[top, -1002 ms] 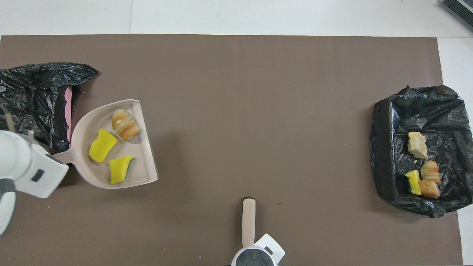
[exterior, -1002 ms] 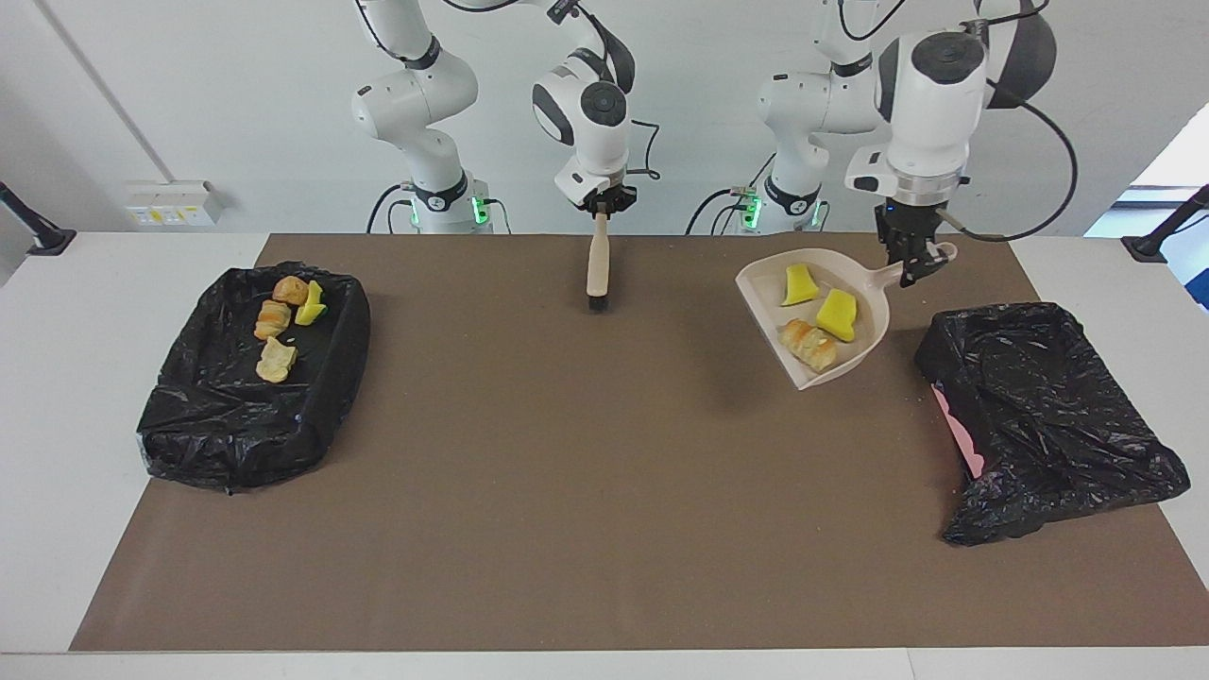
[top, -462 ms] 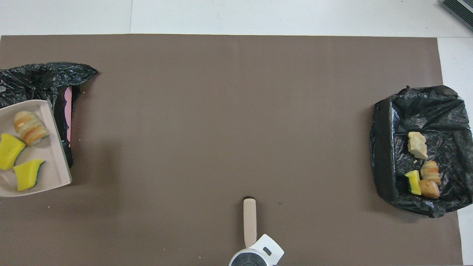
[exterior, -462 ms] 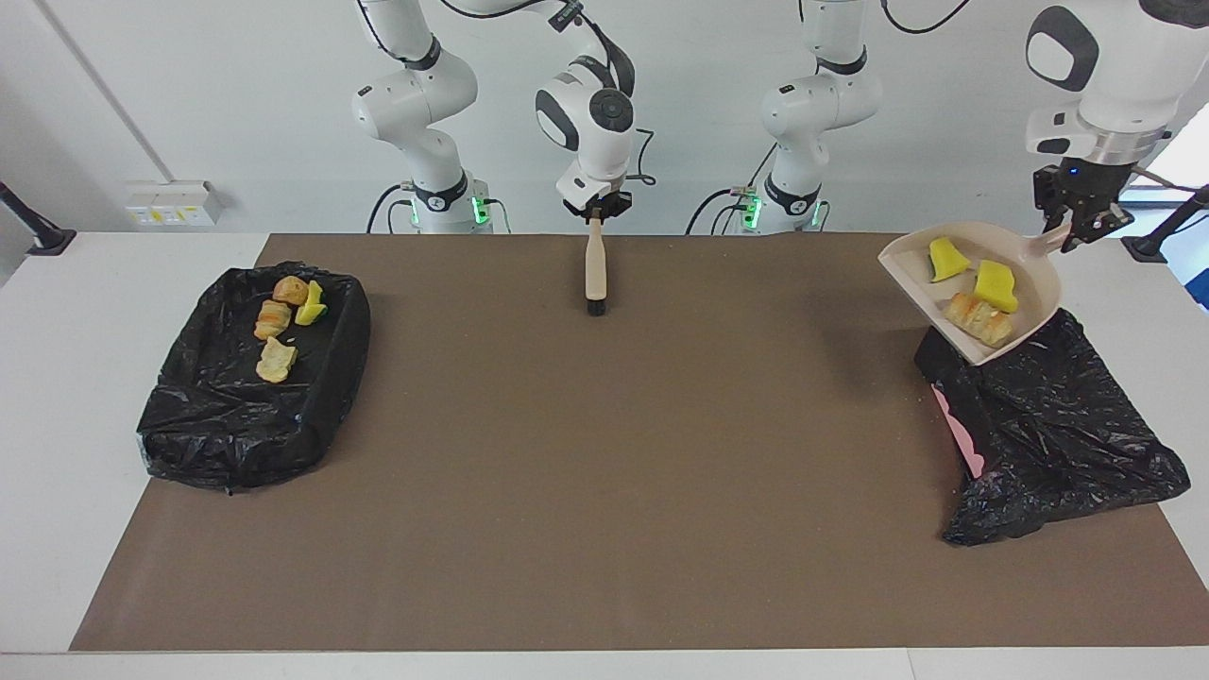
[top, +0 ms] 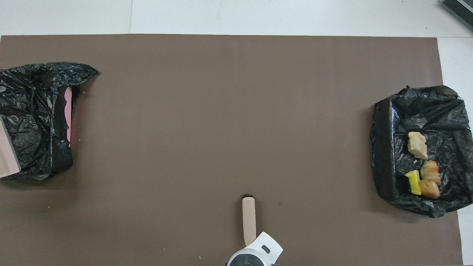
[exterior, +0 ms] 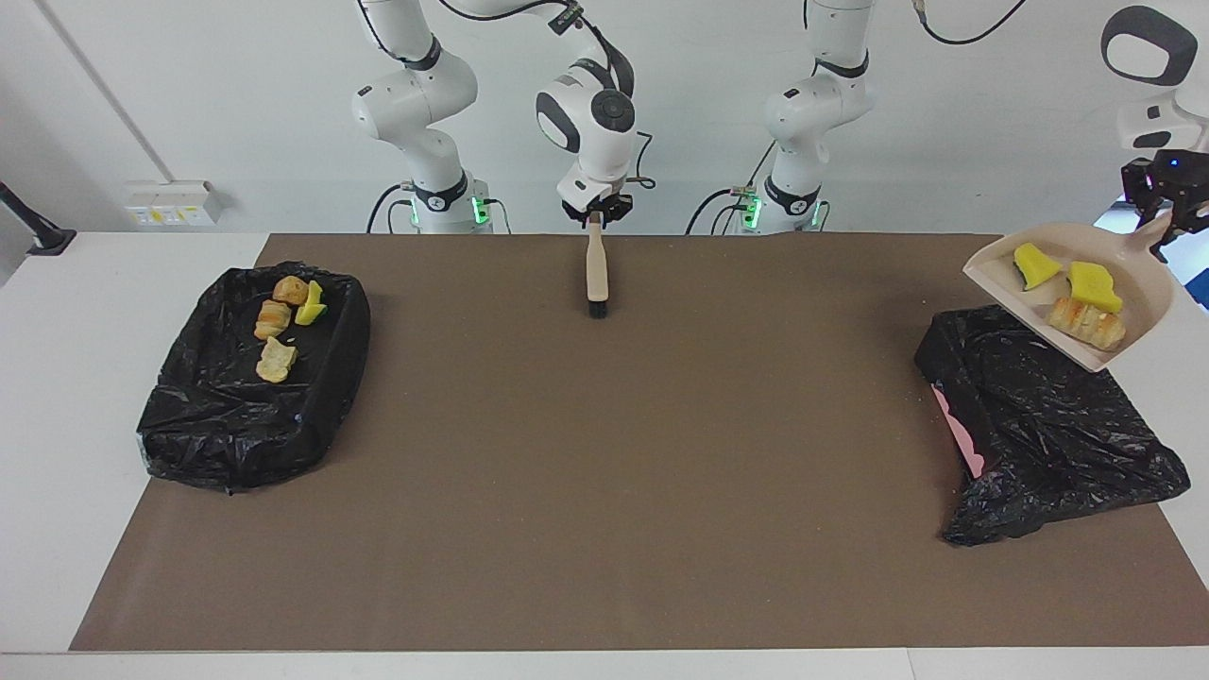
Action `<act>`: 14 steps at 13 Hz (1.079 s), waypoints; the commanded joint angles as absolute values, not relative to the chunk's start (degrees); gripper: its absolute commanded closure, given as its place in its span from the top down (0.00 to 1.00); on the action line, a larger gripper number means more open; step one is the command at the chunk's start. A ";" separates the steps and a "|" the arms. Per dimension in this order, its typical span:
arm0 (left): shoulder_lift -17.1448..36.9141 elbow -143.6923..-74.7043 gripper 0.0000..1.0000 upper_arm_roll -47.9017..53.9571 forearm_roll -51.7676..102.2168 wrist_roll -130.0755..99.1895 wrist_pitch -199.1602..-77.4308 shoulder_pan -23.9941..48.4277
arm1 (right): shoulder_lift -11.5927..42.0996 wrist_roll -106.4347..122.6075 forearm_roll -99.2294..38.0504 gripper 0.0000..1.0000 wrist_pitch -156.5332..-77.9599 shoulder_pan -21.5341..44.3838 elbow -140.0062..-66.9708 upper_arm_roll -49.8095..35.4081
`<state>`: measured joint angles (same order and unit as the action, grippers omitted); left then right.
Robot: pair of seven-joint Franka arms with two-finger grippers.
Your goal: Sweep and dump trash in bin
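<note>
The left gripper [exterior: 1160,227] has its jaws tight on the dustpan [exterior: 1077,293] handle, up over the black bin [exterior: 1039,425] at the left arm's tabletop edge. Three trash pieces [exterior: 1086,316] sit inside. The right gripper [exterior: 596,213] grips the brush [exterior: 596,269].

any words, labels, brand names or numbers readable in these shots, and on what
None can be read.
The wall socket plate carries small marks, too small to read.
No lettering shows on the dustpan, the brush, either black bin liner, or the robot arms.
</note>
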<state>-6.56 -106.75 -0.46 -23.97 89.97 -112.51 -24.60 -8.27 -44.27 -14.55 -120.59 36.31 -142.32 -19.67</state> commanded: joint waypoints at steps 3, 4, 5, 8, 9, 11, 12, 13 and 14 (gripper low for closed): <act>-3.61 -105.47 0.00 -0.09 -36.19 89.66 -114.87 -24.35 | -6.77 -45.27 -12.31 1.00 -123.31 28.76 -135.72 -19.25; -2.65 -105.47 0.00 0.09 -39.34 87.91 -115.22 -23.91 | -6.68 -45.26 -10.74 1.00 -123.40 27.00 -134.31 -19.16; -2.20 -105.64 0.00 0.26 -42.77 85.37 -115.14 -23.65 | -6.68 -45.26 -7.94 1.00 -123.31 24.29 -132.64 -19.25; -0.18 -105.65 0.00 0.26 -50.24 82.88 -114.00 -19.97 | -6.94 -45.00 -3.36 1.00 -123.31 17.69 -128.77 -19.25; 0.26 -105.47 0.00 0.18 -52.36 81.92 -112.69 -18.82 | -6.86 -45.00 -0.73 1.00 -123.31 15.40 -127.63 -19.25; 0.88 -104.94 0.00 0.26 -54.22 80.07 -110.05 -17.49 | -6.86 -44.91 4.98 1.00 -123.31 12.06 -126.22 -19.25; 0.88 -104.94 0.00 0.35 -54.75 79.63 -109.34 -16.53 | -6.77 -44.91 7.36 1.00 -123.40 10.74 -125.60 -19.25; 0.88 -104.94 0.00 0.26 -55.02 79.28 -108.99 -16.09 | -6.68 -44.74 8.43 1.00 -123.40 9.24 -124.64 -19.25; 0.88 -104.85 0.00 0.26 -56.59 79.28 -107.51 -15.04 | -6.68 -43.78 8.61 1.00 -123.40 7.66 -123.58 -19.25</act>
